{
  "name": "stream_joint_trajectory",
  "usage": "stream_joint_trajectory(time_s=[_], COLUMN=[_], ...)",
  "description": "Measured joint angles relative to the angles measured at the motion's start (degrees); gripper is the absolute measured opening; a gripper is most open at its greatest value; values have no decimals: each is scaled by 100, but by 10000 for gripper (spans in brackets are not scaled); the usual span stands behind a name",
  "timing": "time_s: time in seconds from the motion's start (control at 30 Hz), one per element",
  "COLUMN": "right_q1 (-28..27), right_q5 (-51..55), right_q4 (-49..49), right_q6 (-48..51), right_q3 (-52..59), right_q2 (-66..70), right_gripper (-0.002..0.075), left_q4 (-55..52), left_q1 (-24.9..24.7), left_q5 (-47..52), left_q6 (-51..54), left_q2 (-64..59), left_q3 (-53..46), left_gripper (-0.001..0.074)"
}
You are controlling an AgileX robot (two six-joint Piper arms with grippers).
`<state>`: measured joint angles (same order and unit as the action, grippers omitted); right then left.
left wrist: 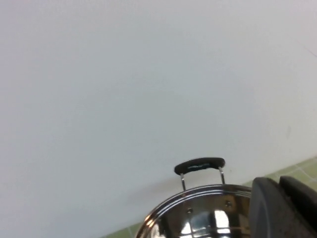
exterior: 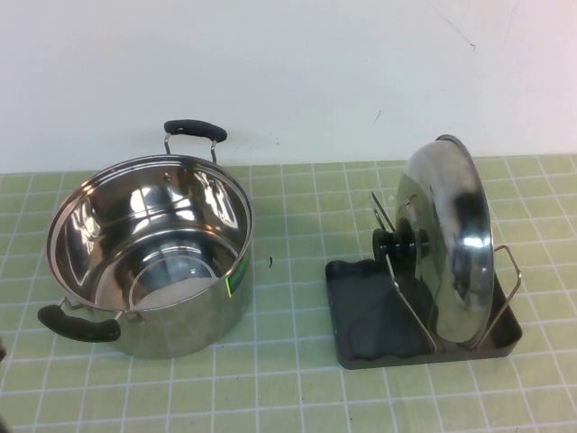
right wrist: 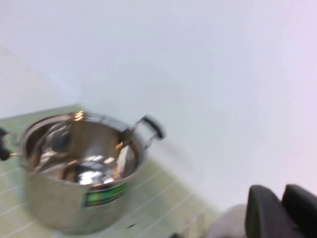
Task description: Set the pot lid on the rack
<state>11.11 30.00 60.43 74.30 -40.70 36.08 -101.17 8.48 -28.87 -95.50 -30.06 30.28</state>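
The pot lid (exterior: 448,236), shiny steel with a black knob (exterior: 397,244), stands on edge in the rack (exterior: 361,311), between its silver wire loops, knob facing the pot. The rack is a dark grey tray at the right of the table. No gripper touches the lid, and neither shows in the high view. In the left wrist view my left gripper (left wrist: 280,191) shows two black fingers close together, empty, by the pot's rim. In the right wrist view my right gripper (right wrist: 282,198) shows two black fingers close together, empty, raised above the table.
An open steel pot (exterior: 149,253) with two black handles stands at the left, and also shows in the left wrist view (left wrist: 198,218) and the right wrist view (right wrist: 79,168). A white wall runs behind the green tiled tabletop (exterior: 288,225).
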Motion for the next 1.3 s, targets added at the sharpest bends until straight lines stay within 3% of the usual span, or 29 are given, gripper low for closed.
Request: stream_joint_trajectory(time_s=[0.17,0.37,0.8,1.2,1.3], right_q1=[0,0,0,0,-14], right_q5=[-593,-723,-760,-803,-1361], right_q4=[0,0,54,95,11], right_q6=[244,278,290,286,6], right_q3=[920,1707,1947,1957,2125], right_q2=[-1453,-2266,-2328,-2328,-2353], right_gripper=[65,64,63,62,62], left_q4=[0,0,-61,-77,-77], left_q1=[2,2,2,2,2], left_q5=[283,-63,-1279,-1392,-1392], left_q6=[-238,-321,-389,-398,-398], left_q2=[843,1394,1434,1442,1442], left_q3=[-633,-1432,-2335,-2418,-2418], left_gripper=[0,0,-1,-1,-1])
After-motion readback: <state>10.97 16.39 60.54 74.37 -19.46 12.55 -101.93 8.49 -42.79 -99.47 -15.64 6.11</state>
